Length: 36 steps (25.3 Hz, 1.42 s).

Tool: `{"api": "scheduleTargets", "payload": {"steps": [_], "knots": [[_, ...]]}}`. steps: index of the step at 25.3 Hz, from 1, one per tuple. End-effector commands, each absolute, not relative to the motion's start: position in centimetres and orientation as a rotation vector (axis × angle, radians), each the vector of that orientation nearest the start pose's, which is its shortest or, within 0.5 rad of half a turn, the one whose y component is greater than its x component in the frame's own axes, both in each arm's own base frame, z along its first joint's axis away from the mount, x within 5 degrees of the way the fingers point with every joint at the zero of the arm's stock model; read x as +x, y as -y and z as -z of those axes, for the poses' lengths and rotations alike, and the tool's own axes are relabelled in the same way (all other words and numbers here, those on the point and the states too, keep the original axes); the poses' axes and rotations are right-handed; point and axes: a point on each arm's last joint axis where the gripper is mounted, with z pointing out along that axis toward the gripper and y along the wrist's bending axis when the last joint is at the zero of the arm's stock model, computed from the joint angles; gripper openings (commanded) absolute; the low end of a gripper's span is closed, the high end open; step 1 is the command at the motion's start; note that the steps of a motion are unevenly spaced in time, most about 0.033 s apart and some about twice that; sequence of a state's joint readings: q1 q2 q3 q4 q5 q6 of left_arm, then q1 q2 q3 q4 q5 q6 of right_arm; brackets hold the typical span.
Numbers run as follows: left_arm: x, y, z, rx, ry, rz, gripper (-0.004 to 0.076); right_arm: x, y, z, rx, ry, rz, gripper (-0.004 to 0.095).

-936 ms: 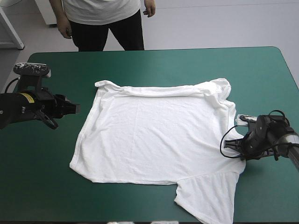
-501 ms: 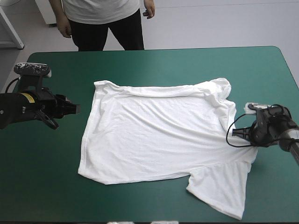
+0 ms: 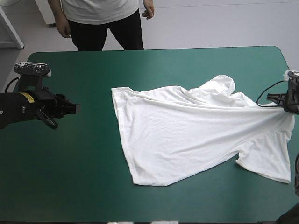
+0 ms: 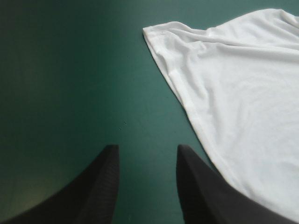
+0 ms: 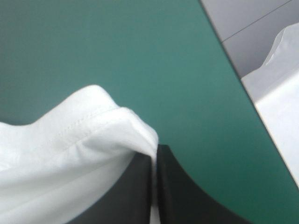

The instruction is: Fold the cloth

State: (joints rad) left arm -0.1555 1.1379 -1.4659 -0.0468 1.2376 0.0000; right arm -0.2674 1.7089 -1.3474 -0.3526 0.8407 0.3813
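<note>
The white T-shirt (image 3: 196,135) lies on the teal-green table, stretched toward the right edge and creased into long folds, one sleeve (image 3: 268,161) near the front right. My right gripper (image 3: 286,101) is at the table's right edge, shut on the T-shirt; in the right wrist view the fabric (image 5: 70,149) bunches out from between the meeting fingers of the gripper (image 5: 155,156). My left gripper (image 3: 71,108) hovers over bare cover at the left, well apart from the shirt. Its fingers stand open (image 4: 147,156), and the T-shirt's hem (image 4: 233,93) lies ahead and to one side.
Bare teal-green cover (image 3: 70,177) spreads across the left half and the front of the table. The table's right edge (image 5: 233,79) runs close beside my right gripper.
My right gripper has pulled back to the right and far side, dragging the T-shirt across the table; the shirt's left edge has slid right and the cloth is stretched. The left arm has not moved.
</note>
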Motion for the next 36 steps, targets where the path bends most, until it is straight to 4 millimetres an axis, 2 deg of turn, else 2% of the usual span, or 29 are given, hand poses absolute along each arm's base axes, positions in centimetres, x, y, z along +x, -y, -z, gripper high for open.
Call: {"api": "scheduleTargets", "payload": {"steps": [1,5,6,9,13,16,19,23,24,25,27,30,33,36], "knots": [[19.4,3.5,-46.3,0.18,-2.291,0.15,0.0293,37.8,15.1,-30.4,0.647,-2.39,0.387,-0.0017],[19.4,3.5,-46.3,0.18,-2.29,0.148,0.0293,40.8,16.1,-30.7,0.638,-2.34,0.381,-0.0017],[19.4,3.5,-46.3,0.18,-2.287,0.148,0.0293,42.2,16.5,-31.0,0.627,-2.31,0.365,-0.0017],[19.5,3.5,-46.4,0.178,-2.275,0.148,0.0293,44.7,17.4,-31.4,0.608,-2.257,0.375,-0.0016],[19.5,3.5,-46.4,0.178,-2.273,0.149,0.0293,46.6,17.9,-30.8,0.571,-2.245,0.373,-0.0016],[19.5,3.6,-46.5,0.17,-2.27,0.162,0.0293,46.7,17.8,-30.7,0.511,-2.264,0.371,0.0006],[19.5,3.6,-46.5,0.17,-2.27,0.162,0.0293,46.4,17.7,-30.6,0.486,-2.31,0.287,0.0187],[19.5,3.6,-46.5,0.17,-2.27,0.162,0.0293,44.9,18.1,-31.2,0.56,-2.386,0.208,0.0615],[19.5,3.6,-46.5,0.17,-2.27,0.162,0.0293,44.2,18.4,-31.6,0.597,-2.397,0.201,0.0679],[19.5,3.6,-46.5,0.17,-2.27,0.162,0.0293,43.7,18.6,-32.0,0.622,-2.403,0.199,0.0688],[19.5,3.5,-46.5,0.178,-2.269,0.153,0.0293,42.4,18.7,-33.5,0.646,-2.407,0.201,0.0631],[19.5,3.5,-46.5,0.178,-2.269,0.153,0.0293,40.8,17.6,-36.7,0.631,-2.359,0.131,0.056],[19.5,3.5,-46.5,0.178,-2.269,0.153,0.0293,39.0,15.2,-40.4,0.552,-2.317,0.057,0.0549],[19.5,3.5,-46.4,0.178,-2.274,0.146,0.0293,37.2,12.0,-42.6,0.482,-2.341,0.026,0.0549]]}}
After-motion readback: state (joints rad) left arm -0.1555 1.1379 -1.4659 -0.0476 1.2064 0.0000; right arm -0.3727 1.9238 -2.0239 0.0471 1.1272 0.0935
